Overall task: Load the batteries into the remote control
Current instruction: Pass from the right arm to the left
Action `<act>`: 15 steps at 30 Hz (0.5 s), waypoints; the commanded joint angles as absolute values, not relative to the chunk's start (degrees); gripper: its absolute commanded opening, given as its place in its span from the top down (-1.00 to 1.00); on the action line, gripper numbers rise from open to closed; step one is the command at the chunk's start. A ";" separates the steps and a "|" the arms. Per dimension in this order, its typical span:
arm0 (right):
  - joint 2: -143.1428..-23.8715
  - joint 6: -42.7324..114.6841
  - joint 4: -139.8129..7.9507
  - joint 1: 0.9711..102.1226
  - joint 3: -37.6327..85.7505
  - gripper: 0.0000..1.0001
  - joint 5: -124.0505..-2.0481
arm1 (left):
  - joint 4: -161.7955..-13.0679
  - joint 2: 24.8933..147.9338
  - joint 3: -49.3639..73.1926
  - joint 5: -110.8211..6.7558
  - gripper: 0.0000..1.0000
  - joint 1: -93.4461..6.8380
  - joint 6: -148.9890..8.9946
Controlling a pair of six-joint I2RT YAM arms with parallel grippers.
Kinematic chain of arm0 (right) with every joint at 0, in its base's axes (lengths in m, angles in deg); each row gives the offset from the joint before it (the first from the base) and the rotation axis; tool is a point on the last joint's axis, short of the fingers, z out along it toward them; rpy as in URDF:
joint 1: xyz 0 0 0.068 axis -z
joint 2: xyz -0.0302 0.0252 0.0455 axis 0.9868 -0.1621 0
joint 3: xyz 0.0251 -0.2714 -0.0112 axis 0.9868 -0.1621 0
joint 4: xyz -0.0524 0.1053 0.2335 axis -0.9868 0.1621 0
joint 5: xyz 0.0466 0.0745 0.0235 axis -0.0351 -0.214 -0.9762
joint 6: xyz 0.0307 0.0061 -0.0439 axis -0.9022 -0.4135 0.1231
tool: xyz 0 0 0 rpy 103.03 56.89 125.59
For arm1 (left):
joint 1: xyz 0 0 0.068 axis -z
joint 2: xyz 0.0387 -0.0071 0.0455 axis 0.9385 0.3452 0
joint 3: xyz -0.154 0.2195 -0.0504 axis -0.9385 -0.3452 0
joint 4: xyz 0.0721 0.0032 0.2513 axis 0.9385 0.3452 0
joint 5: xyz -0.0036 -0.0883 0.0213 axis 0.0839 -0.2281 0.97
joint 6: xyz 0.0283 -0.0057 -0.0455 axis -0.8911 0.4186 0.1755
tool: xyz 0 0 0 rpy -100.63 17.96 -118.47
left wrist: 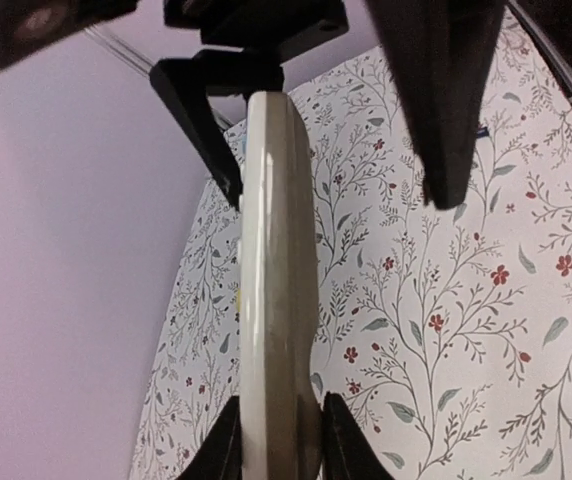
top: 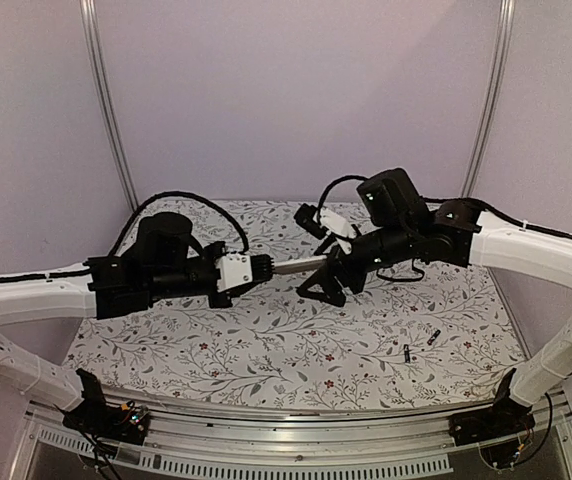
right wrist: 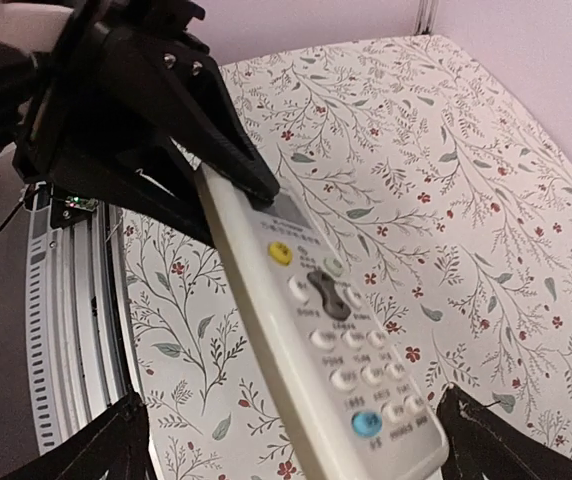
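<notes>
The white remote control [top: 298,264] hangs level in the air over the middle of the table. My left gripper [top: 269,268] is shut on its left end. The left wrist view shows the remote [left wrist: 276,300] edge-on between my left gripper's [left wrist: 278,452] two fingers. My right gripper [top: 324,281] is open around the remote's right end. In the right wrist view the button face [right wrist: 336,330] lies between my right gripper's [right wrist: 296,442] wide-spread fingers [right wrist: 116,450], with a gap on the left side. Two small dark batteries [top: 407,351] [top: 433,337] lie on the cloth at the front right.
A floral cloth [top: 266,345] covers the table. An aluminium rail [top: 296,452] runs along the near edge. Purple walls and two metal posts [top: 111,110] close the back and sides. A black cable [top: 401,272] hangs under the right arm.
</notes>
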State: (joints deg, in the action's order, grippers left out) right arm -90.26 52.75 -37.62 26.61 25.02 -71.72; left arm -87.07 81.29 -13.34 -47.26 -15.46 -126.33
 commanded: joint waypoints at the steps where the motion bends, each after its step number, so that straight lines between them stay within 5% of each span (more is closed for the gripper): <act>1: -80.00 56.86 -52.93 26.34 15.24 -0.98 -66.78 | -80.91 80.55 -8.49 -55.52 1.00 -19.77 -112.09; 9: -65.92 85.05 -77.61 26.27 -5.19 -0.98 -66.86 | -70.53 86.73 2.04 -65.59 1.00 -24.19 -98.92; 15: -67.68 111.17 -80.99 26.25 -4.55 -0.98 -64.10 | -66.46 87.96 6.39 -76.60 1.00 -28.16 -94.88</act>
State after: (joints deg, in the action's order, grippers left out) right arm -65.89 88.85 -73.23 26.57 -5.82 -66.81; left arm -71.20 87.71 3.99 -67.02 -25.64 -100.01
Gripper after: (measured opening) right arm 0.989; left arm 0.203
